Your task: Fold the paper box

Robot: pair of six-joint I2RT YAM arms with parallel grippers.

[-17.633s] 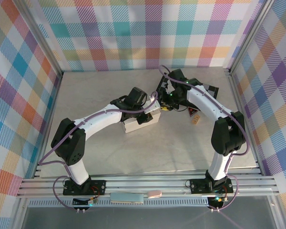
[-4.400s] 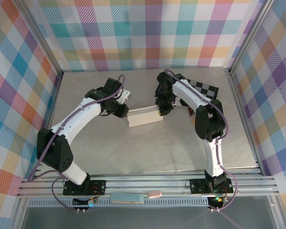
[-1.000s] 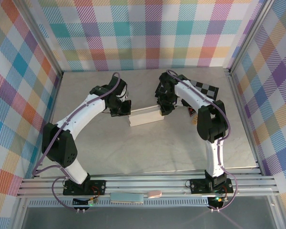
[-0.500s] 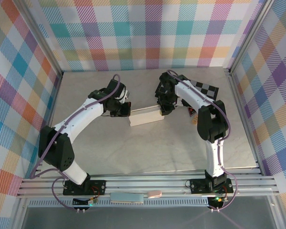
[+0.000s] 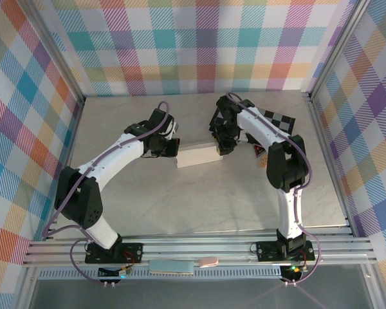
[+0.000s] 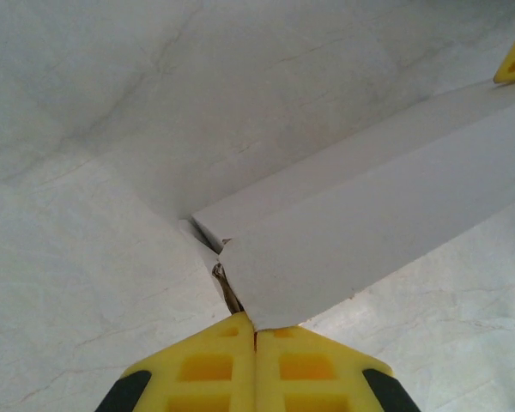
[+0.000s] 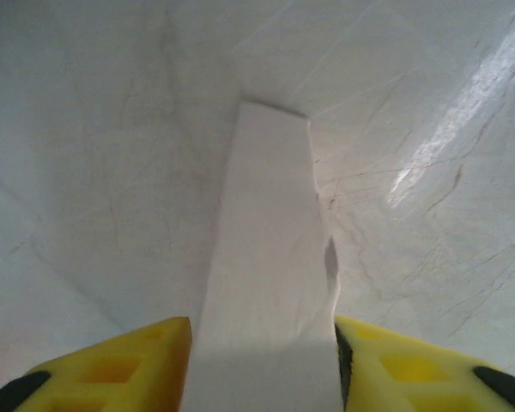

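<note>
The left claw (image 6: 256, 330) is pressing its fingers together, their tips touching the near corner of the box (image 5: 198, 156). The right claw (image 7: 262, 330) is straddling the box's other end, one finger close along each side; whether it is squeezing I cannot tell. The box is lying as a long white block on the desk (image 5: 212, 206), stretching between the two claws from left to right, with a chequered board (image 5: 280, 119) sitting behind the right arm
</note>
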